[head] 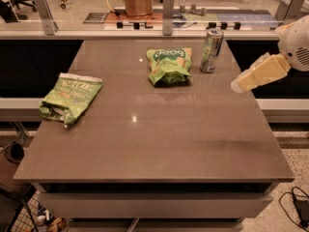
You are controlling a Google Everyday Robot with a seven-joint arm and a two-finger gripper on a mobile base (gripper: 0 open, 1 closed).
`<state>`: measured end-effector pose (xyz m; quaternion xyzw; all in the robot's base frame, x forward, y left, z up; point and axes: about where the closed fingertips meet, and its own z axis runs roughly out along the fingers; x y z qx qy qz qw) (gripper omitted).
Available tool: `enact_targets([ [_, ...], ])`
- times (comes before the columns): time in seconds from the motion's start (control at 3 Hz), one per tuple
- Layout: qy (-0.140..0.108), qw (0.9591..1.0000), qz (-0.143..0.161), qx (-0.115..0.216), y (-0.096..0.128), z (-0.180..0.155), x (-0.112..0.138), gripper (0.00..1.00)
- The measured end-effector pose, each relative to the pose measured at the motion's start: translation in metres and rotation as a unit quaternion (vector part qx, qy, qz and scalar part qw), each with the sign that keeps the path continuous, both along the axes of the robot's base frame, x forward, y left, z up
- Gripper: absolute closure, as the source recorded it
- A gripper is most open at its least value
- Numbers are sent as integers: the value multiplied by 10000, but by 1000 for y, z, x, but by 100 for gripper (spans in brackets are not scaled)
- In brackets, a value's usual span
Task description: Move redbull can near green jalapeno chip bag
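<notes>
The cream-coloured, blunt, wedge-shaped tool (240, 84) is hanging in the air just off the right edge of the surface, at the end of a pale arm (295, 42) with a rounded white joint. I cannot tell whether it is apart or together. It is touching none of the things.

Nearest to it, toward the back right of the surface, the tall, slim, silver-grey metal redbull can (211, 50) with a greenish tint and dark markings is standing upright, its silver lid facing up.

Just left of the can, a brighter green chip bag (169, 65) of crinkled, glossy foil with a dark green logo is lying flat, its lower end puckering and casting a shadow.

Far across at the left edge, the light green jalapeno chip bag (70, 98), with a white band and large white lettering, is lying rumpled and well apart from the can.

The smooth, grey-brown rectangular surface (159, 144) is carrying all three and is showing one small glint of light.
</notes>
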<state>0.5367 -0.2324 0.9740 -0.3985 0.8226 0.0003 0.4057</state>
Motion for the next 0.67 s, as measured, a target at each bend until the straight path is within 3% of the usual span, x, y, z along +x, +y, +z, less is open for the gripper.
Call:
enact_targets([
  [0.33,-337,9977,-226,540,0,-8,27,0],
  [0.67,-625,9917,-382,1054,5,-17,57,0],
])
